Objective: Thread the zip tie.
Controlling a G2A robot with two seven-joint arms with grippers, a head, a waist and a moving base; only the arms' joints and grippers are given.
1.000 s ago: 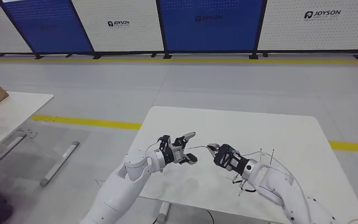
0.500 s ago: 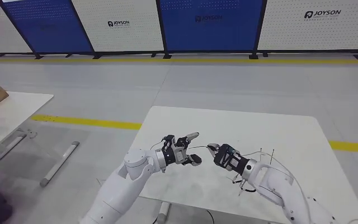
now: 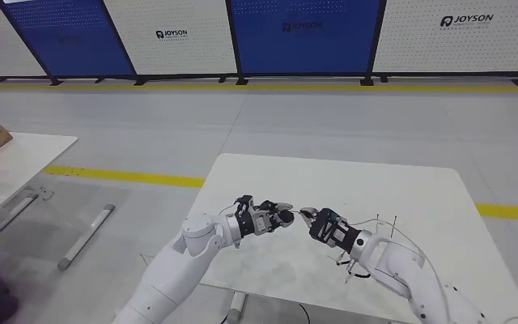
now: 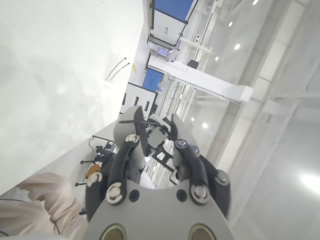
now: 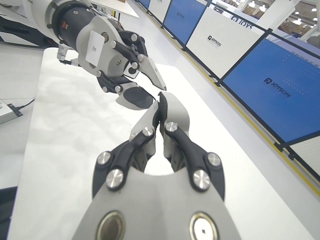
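Observation:
A thin black zip tie (image 3: 295, 212) hangs in the air above the middle of the white table (image 3: 340, 182). My right gripper (image 3: 307, 214) is shut on one end of it, the pads pressed together (image 5: 160, 102). The free end runs toward my left gripper (image 3: 283, 214), which is open. In the left wrist view the zip tie (image 4: 140, 123) crosses one finger and spans the gap of the left gripper (image 4: 155, 122). In the right wrist view the left gripper (image 5: 155, 92) has its spread fingertips right at the right gripper's tip.
Spare zip ties (image 3: 380, 220) lie on the table behind the right arm, the same spare zip ties (image 4: 117, 67) showing near the table's edge. A grey box with a cable (image 5: 7, 112) sits beside the table. A second table (image 3: 24, 158) stands at the left.
My left gripper has moved right toward the right gripper and turned, bringing its open fingers around the zip tie's free end. The right arm has stayed still.

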